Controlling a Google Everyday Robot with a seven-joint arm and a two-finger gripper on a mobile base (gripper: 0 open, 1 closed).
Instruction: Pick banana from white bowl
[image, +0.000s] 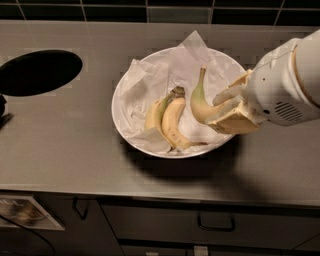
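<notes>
Here the gripper reaches in from the right edge of the frame, over the right side of the white bowl, and it is clamped on the banana: one tan finger lies above the fruit's lower end and the other below it, so that end is hidden between them. The banana stands nearly upright, its curve bulging left, its greenish stem pointing to the top of the frame over the crumpled white paper that lines the bowl. Whether its lower end touches the paper cannot be told. Just left of it, near the bowl's centre, lie two joined bananas, their dark crown towards the top and their tips towards the bowl's lower rim; they lie close beside the held fruit with a narrow gap between. The bowl sits on a grey counter, well apart from a round black opening at the upper left. Dark tiles run along the top edge, and a drawer handle shows below the counter.
</notes>
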